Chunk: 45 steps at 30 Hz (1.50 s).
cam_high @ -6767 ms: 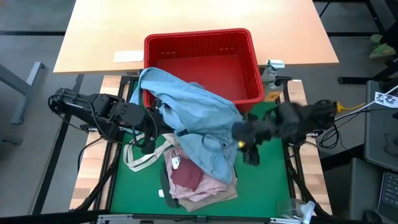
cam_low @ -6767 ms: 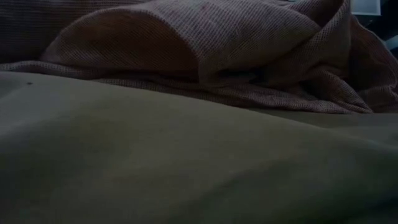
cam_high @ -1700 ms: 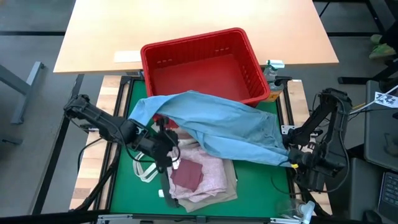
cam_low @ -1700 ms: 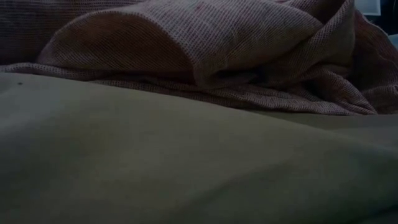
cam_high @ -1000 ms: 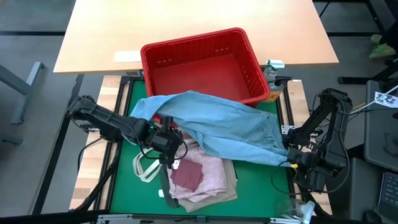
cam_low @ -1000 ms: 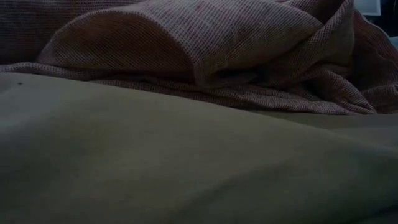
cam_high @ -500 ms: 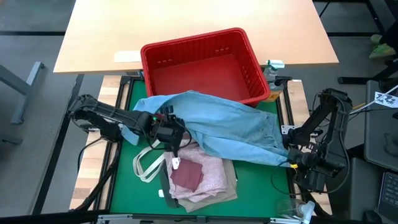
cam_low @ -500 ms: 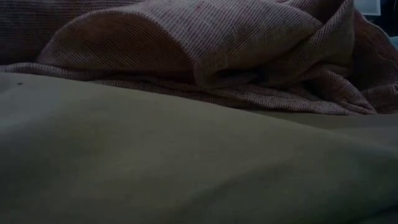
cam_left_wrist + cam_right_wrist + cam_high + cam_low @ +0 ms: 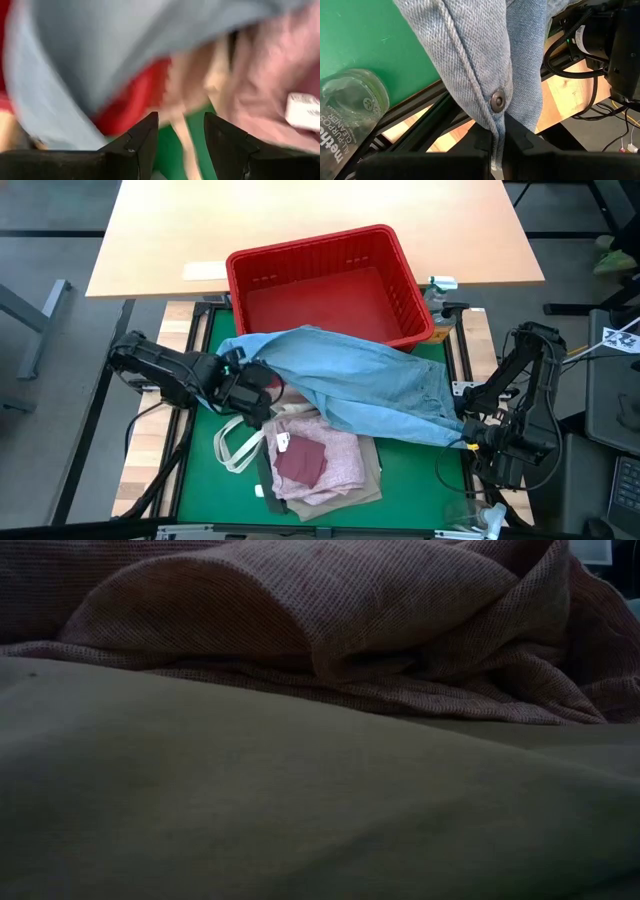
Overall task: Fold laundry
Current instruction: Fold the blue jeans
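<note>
The light blue denim jeans (image 9: pixel 370 385) stretch across the table from the far left to the right edge, over the red basket's near rim and over a pile. In the pile lie the mottled pink top (image 9: pixel 325 455) and, under it, the beige trousers (image 9: pixel 372 480). Both fill the low view, the pink top (image 9: pixel 330 630) above the trousers (image 9: pixel 300 810). My left gripper (image 9: pixel 258 395) hovers open beside the jeans' left end, over the pile's far left corner; its view (image 9: pixel 181 135) is blurred. My right gripper (image 9: pixel 468 442) is shut on the jeans at the right edge. My right gripper pinches the jeans' waistband edge (image 9: pixel 500 125) between its two fingers, just below a metal rivet button (image 9: pixel 498 100). The fingers point down, off the green mat's right edge. From the hold the denim runs across to the table's left and rests on the pile.
A red plastic basket (image 9: pixel 325 280) stands at the far middle. A white tote bag's straps (image 9: pixel 238 445) loop on the green mat (image 9: pixel 200 490) left of the pile. A clear plastic bottle (image 9: pixel 350 115) lies near the right front corner. A wooden tabletop (image 9: pixel 300 210) lies beyond.
My left gripper has come down, turning as it went, and has opened partway. The tote's strap loops have spread out a little toward the near side. My right gripper has moved down and across to the right edge, closed on the jeans and stretched them out.
</note>
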Tool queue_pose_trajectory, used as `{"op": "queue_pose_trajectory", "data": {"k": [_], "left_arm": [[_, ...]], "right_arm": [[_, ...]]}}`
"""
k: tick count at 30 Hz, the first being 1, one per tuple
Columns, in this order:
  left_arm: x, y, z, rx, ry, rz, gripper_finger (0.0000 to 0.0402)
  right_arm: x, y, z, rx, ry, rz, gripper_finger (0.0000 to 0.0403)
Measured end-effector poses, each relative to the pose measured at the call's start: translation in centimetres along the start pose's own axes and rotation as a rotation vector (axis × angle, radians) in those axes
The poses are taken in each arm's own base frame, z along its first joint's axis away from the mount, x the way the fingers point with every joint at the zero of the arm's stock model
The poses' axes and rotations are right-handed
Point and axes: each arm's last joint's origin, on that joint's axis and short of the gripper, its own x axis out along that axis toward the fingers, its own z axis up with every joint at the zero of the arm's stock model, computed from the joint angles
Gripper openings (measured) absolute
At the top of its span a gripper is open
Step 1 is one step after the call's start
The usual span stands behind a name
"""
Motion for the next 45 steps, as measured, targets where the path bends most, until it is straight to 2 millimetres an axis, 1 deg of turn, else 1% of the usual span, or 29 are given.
{"op": "queue_pose_trajectory", "data": {"k": [3, 6, 11, 14, 19, 23, 30, 34, 37, 43, 45], "left_arm": [[0.2, -0.4, -0.9, -0.092, 0.059, -0.021, 0.0153], [1.7, -0.9, -1.9, -0.147, 0.106, 0.028, 0.0153], [4.0, -1.5, -3.6, -0.165, 0.211, 0.075, 0.0153], [5.3, -1.7, -4.7, -0.192, 0.306, 0.087, 0.0153], [6.8, -2.2, -6.6, -0.201, 0.523, 0.049, 0.0151], [8.3, -2.0, -8.0, -0.189, 0.578, 0.113, 0.0144], [11.0, -1.1, -10.3, -0.213, 0.646, 0.257, 0.0140], [11.8, -0.7, -10.9, -0.216, 0.645, 0.313, 0.0140], [12.1, -0.5, -10.9, -0.238, 0.644, 0.328, 0.0140], [12.6, -1.3, -10.5, -0.277, 0.607, 0.235, 0.0140], [12.7, -1.4, -10.4, -0.280, 0.582, 0.231, 0.0140]], "right_arm": [[0.0, 0.0, 0.0, 0.000, 0.000, 0.005, 0.0017], [0.0, 0.1, 0.0, 0.000, 0.001, 0.016, 0.0017], [0.0, 0.3, 0.0, -0.001, 0.003, 0.028, 0.0017], [0.0, 0.4, -0.1, -0.002, 0.004, 0.038, 0.0017], [0.0, 0.4, -0.1, -0.003, 0.005, 0.044, 0.0017], [0.0, 0.4, -0.1, -0.003, 0.005, 0.044, 0.0017], [0.0, 0.4, -0.1, -0.003, 0.005, 0.044, 0.0017], [0.0, 0.4, -0.1, -0.003, 0.005, 0.043, 0.0017], [0.0, 0.4, -0.1, -0.003, 0.005, 0.043, 0.0017], [0.0, 0.4, -0.1, -0.003, 0.005, 0.043, 0.0017], [0.0, 0.4, -0.1, -0.003, 0.005, 0.043, 0.0017]]}}
